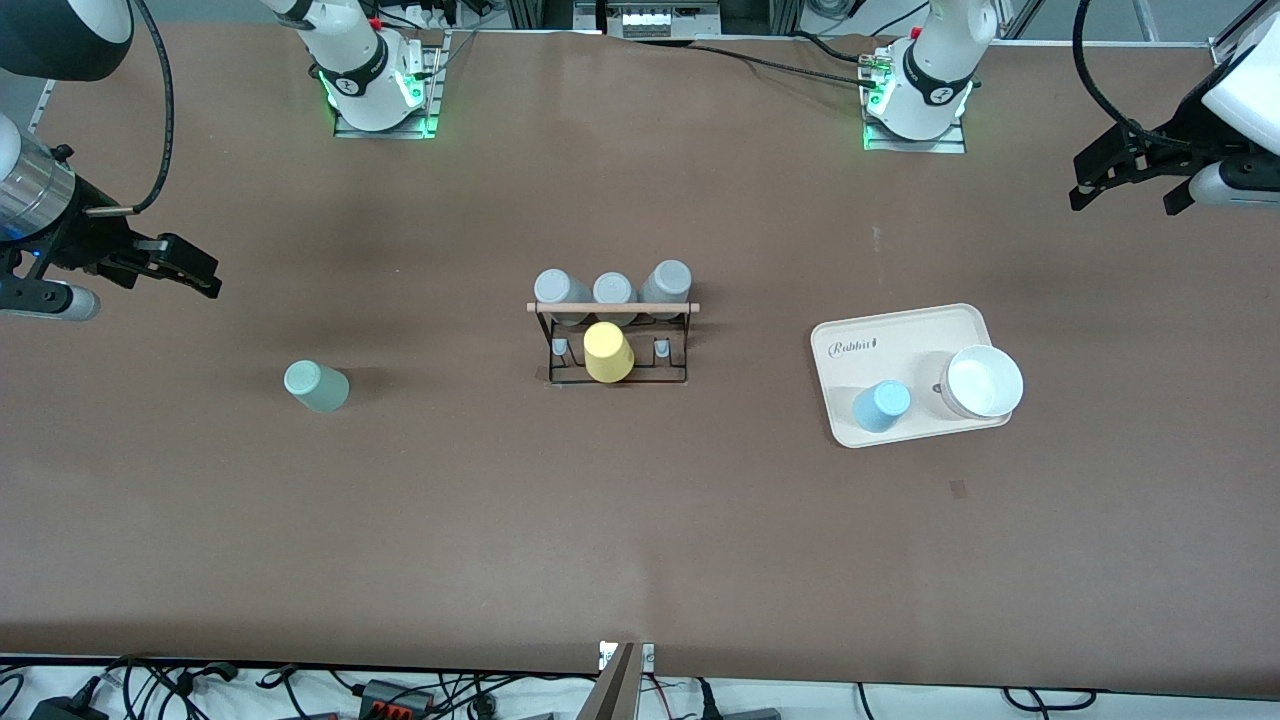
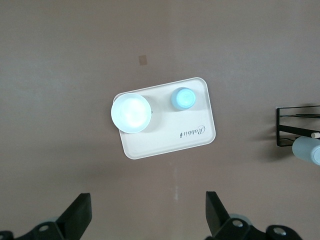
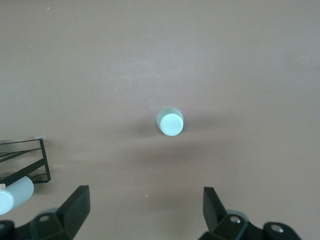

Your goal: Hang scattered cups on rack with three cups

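Rack (image 1: 612,340) is seen mid-table w/ three grey cups (image 1: 612,290) & a yellow one (image 1: 608,352) hung. Mint cup (image 1: 316,386) stands toward the right arm's end; blue cup (image 1: 881,406) sits on tray (image 1: 900,340) beside bowl (image 1: 982,381). Left gripper (image 2: 147,212) & right gripper (image 3: 145,210) are held spread, high over bare table.

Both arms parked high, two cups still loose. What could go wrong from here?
1. The light blue cup sits on the cream tray close beside the white bowl; the open left pincer may bump the bowl.
2. The rack already carries three grey cups and a yellow cup, so free pegs are tight.
3. The mint cup, below the open right pincer, may tip.
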